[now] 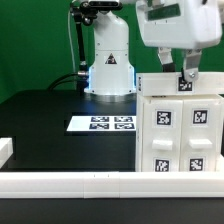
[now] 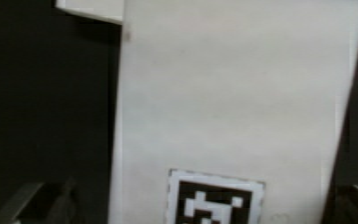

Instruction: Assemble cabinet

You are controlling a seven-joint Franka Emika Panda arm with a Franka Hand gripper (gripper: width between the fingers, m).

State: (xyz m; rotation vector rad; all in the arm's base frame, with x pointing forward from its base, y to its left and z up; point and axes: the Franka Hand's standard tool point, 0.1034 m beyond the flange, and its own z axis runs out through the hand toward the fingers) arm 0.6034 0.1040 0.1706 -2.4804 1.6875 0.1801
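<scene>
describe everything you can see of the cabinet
The cabinet is a large white boxy body, plastic by the look, upright on the black table at the exterior view's right, just behind the white border rail. Its front shows four black-and-white square tags. The gripper hangs at its top edge, where another tag shows. The wrist view shows a smooth white panel with one tag; the jaws do not grip it.

We can read no words, brands or numbers. The only signs are black-and-white square tags: on the cabinet (image 1: 182,125) front blocks, on the marker board (image 1: 104,124), and a small warning-like triangle on the robot base (image 1: 110,66), illegible.
</scene>
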